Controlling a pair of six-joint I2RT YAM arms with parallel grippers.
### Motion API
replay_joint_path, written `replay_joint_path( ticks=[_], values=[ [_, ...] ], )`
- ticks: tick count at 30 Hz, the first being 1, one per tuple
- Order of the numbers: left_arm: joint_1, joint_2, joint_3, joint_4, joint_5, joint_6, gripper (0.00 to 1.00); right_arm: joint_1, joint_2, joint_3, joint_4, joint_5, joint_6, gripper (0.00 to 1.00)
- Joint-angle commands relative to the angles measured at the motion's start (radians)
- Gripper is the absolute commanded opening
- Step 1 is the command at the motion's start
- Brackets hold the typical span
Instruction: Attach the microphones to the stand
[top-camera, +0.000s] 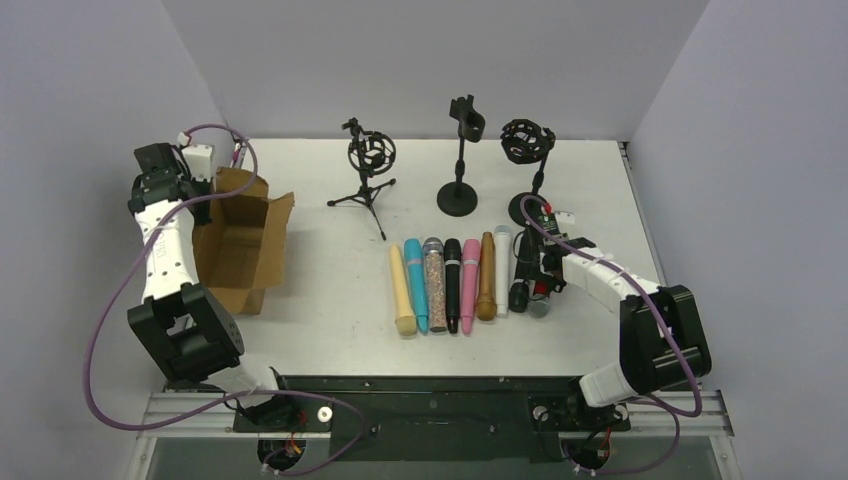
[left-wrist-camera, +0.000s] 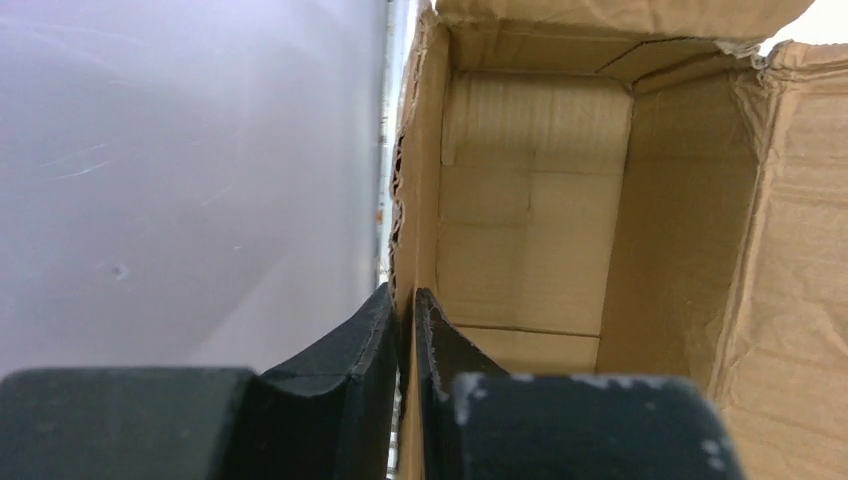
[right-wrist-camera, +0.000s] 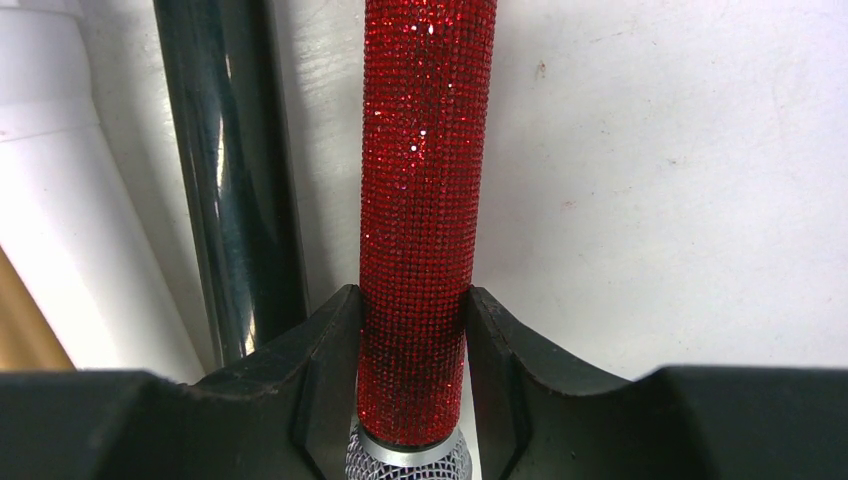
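**Operator:** How many of each thing?

**Spotter:** You have nine microphones, three stands and one cardboard box (top-camera: 240, 250) on the desk (top-camera: 330, 260). Take the middle stand (top-camera: 460, 150), with the round base and clip, as your mark. The tripod stand (top-camera: 366, 170) is to its left. The second round-base stand (top-camera: 527, 160), with a ring cradle on top, is to its right. The box sits well off to its left.

**Operator:** And the microphones?

**Spotter:** Seven lie side by side in front of the middle stand, toward your arms: cream (top-camera: 402, 290), teal (top-camera: 415, 285), glittery (top-camera: 434, 283), black (top-camera: 452, 285), pink (top-camera: 470, 285), golden-brown (top-camera: 487, 285) and white (top-camera: 502, 265). The last two are in front of the stand and to its right. A second black one (right-wrist-camera: 230, 180) lies just beside the white, then comes the red microphone (right-wrist-camera: 425, 150).

**Operator:** What does the red one look like?

**Spotter:** Its handle is covered in tiny sparkling red studs. A silver ring and a grey mesh head sit at the end toward your arms.

**Operator:** My fingers?

**Spotter:** Your right fingers (right-wrist-camera: 325, 335) are clamped on the red handle just above the ring, one on each side. Your left fingers (left-wrist-camera: 370, 335) are pinched tight on the edge of the box wall, far left of the middle stand.
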Motion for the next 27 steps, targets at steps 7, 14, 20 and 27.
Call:
replay_joint_path(
  ticks=[7, 14, 20, 27],
  values=[
    [0.04, -0.043, 0.124, -0.057, 0.076, -0.041, 0.84, 0.032, -0.011, -0.046, 0.027, -0.076, 0.029, 0.37],
    [0.04, -0.035, 0.411, -0.291, 0.34, -0.114, 0.96, 0.032, -0.052, -0.042, 0.007, -0.036, 0.046, 0.61],
    [-0.003, -0.006, 0.529, -0.46, 0.483, -0.135, 0.96, 0.031, -0.09, -0.056, 0.006, -0.004, 0.074, 0.64],
    [-0.025, -0.032, 0.475, -0.513, 0.593, -0.106, 0.96, 0.029, -0.158, -0.01, -0.033, 0.059, 0.071, 0.64]
  ],
)
